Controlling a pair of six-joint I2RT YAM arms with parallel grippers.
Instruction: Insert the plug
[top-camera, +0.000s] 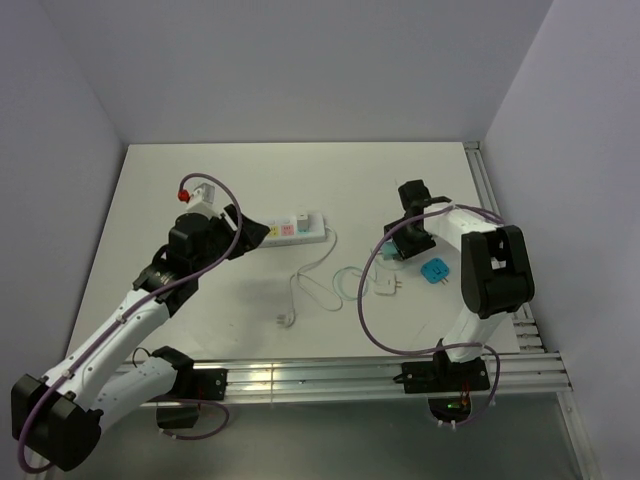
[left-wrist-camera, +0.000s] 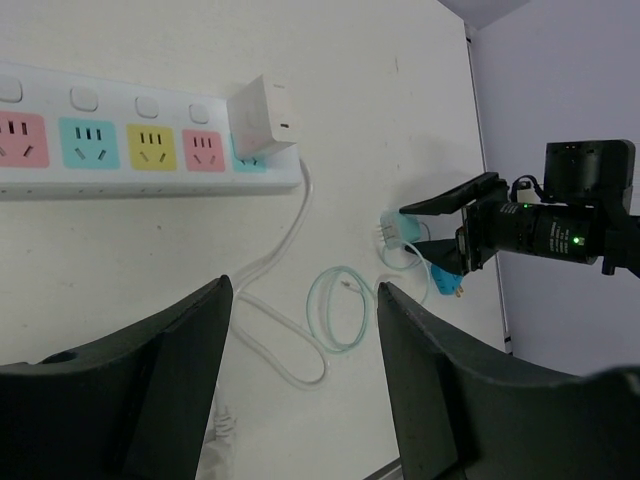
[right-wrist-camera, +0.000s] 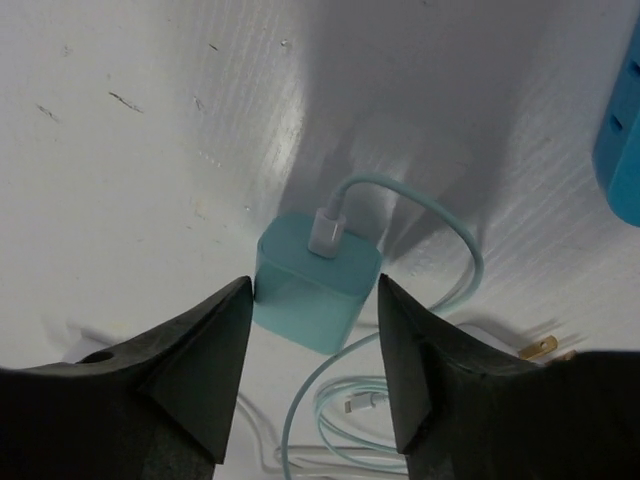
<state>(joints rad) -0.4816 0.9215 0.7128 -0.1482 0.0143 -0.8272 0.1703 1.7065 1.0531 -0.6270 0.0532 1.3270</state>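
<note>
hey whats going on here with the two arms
The right tool straddles a teal charger on the table, jaws either side of it but not yet clamped. The left tool hangs open near the power strip, holding nothing. A white charger is already plugged into the strip's end socket; the teal one is not in yet.

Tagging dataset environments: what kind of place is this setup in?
Probably a lab robot cell, not a home: plain pale walls box in a white tabletop, an aluminium rail runs along its near edge, and the props are a power strip and teal charger.
</note>
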